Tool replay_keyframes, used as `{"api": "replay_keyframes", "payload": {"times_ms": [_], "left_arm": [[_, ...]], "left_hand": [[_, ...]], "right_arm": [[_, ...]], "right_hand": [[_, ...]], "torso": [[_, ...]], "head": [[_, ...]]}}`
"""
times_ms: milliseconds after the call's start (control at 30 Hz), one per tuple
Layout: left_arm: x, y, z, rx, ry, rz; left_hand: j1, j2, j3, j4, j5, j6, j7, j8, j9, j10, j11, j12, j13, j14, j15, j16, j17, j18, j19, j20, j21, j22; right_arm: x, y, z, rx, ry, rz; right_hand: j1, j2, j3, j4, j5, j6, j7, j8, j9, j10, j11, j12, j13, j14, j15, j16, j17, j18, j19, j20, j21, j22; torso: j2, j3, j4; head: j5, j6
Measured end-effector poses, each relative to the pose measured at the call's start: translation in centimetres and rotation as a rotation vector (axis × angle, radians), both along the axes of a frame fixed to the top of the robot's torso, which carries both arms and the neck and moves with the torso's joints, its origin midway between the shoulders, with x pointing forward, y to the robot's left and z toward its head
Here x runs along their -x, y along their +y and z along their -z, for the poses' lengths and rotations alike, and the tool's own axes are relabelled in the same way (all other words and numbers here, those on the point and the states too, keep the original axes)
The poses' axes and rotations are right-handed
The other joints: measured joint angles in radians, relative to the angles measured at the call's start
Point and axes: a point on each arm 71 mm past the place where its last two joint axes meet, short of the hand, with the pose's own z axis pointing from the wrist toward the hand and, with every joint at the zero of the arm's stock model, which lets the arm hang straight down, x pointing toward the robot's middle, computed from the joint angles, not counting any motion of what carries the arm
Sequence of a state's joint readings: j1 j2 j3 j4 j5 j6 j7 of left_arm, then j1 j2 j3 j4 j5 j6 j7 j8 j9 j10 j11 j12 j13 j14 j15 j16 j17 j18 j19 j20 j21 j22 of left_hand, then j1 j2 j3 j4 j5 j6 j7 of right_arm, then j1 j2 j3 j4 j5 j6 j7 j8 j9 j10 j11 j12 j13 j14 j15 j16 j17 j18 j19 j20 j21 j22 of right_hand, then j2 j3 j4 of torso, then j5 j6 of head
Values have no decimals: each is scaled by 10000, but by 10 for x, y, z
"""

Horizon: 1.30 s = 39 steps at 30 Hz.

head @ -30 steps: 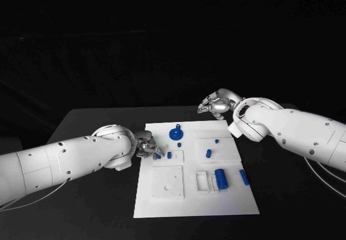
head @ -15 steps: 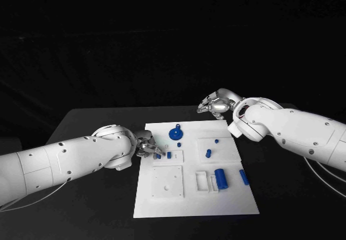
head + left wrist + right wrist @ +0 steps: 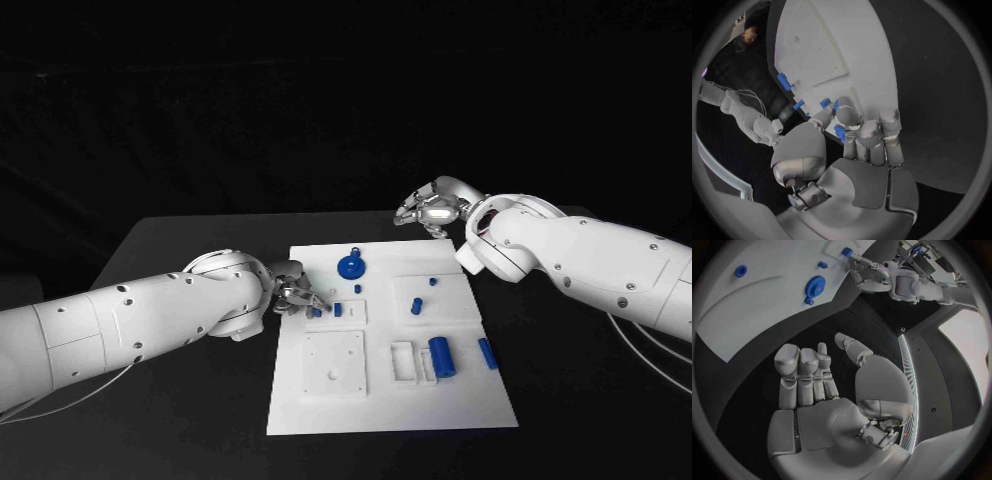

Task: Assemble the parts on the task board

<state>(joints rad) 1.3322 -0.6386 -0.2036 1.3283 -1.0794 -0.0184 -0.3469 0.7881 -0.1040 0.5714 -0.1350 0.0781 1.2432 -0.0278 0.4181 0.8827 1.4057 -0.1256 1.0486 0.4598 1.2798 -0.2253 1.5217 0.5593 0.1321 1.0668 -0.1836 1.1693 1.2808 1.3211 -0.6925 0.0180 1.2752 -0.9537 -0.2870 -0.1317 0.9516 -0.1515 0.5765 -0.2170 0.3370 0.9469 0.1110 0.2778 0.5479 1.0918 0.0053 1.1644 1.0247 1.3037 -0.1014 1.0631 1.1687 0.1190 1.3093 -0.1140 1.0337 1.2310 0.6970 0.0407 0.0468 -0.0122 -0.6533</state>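
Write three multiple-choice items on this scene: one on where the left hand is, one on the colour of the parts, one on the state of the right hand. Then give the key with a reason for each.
1. Where is the left hand?
A. at the task board's left edge
B. past its far edge
C. off the table

2. What colour is the round part on the board?
A. grey
B. blue
C. red

3. What is the right hand doing?
A. holding a part
B. pressing on the board
C. holding nothing, fingers apart

Key: 1 A, its fingers sit at the left edge by a small part; 2 B, the disc shows blue; 3 C, the right wrist view shows its palm bare.
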Motion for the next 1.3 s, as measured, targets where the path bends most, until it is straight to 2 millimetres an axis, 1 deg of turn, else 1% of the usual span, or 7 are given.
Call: {"api": "replay_keyframes", "payload": {"times_ms": [367,400,600,800,900,1067,1300], "left_arm": [[0,0,0,-13,21,-5],[0,1,0,-13,23,-6],[1,1,0,-20,43,-9],[1,2,1,-29,52,-29],[1,2,1,-35,53,-46],[0,3,1,-40,46,-86],[0,5,0,-6,11,-178]], "left_hand": [[84,-84,0,0,-54,16,-16,2,0,1,0,0,1,-3,3,0,0,0,0,0,0,0],[63,-187,-41,41,-84,16,-16,2,0,1,0,0,-3,-3,4,0,1,-1,0,0,0,1],[-9,-404,-25,195,-170,17,-17,2,0,1,0,0,-11,0,8,0,1,-1,0,0,0,-10],[-180,-907,-6,587,-259,-4,4,26,32,1,-1,0,-22,0,10,0,1,-1,0,0,0,-37],[-252,-1046,2,743,-259,-4,4,-4,63,1,-1,0,-22,0,11,0,1,-1,-1,0,0,-42],[-335,-981,-542,562,-259,-37,37,-4,134,1,-1,0,-22,-30,-17,0,18,-5,-66,20,0,-42],[-578,-1068,-756,754,-259,-51,27,-5,136,-33,-35,0,-21,-39,-17,0,17,-5,-75,29,0,-52]], "right_arm": [[0,0,0,2,6,3],[0,0,0,2,7,4],[0,0,1,4,16,4],[0,0,2,4,28,4],[0,0,2,3,31,3],[0,0,2,3,36,5],[0,0,2,7,52,-24]], "right_hand": [[0,0,0,0,39,-38,6,0,8,0,0,0,0,0,0,0,0,0,0,0,0,-1],[0,0,0,0,39,-38,6,0,8,0,0,0,0,0,0,0,0,0,0,0,0,-1],[0,0,0,0,39,-39,6,0,8,0,0,0,-8,0,0,0,0,0,0,0,0,-1],[0,0,0,0,39,-39,5,0,7,0,0,0,-8,0,0,0,0,0,0,0,0,-1],[0,0,0,0,39,-39,4,0,7,0,0,0,-8,0,0,0,0,0,0,0,0,-1],[0,0,0,0,39,-38,3,0,6,0,0,0,-7,0,0,0,0,0,0,0,0,-2],[0,0,0,0,39,-34,-1,0,6,0,0,0,-7,0,0,0,0,0,0,0,0,-2]], "torso": [[0,-1,0],[0,-2,0],[-1,-4,5],[-1,-4,6],[-1,-4,5],[-1,-4,0],[0,-1,0]], "head": [[-8,-2],[-10,-2],[-11,-16],[-12,-19],[-12,-29],[-15,-24],[-15,-8]]}}
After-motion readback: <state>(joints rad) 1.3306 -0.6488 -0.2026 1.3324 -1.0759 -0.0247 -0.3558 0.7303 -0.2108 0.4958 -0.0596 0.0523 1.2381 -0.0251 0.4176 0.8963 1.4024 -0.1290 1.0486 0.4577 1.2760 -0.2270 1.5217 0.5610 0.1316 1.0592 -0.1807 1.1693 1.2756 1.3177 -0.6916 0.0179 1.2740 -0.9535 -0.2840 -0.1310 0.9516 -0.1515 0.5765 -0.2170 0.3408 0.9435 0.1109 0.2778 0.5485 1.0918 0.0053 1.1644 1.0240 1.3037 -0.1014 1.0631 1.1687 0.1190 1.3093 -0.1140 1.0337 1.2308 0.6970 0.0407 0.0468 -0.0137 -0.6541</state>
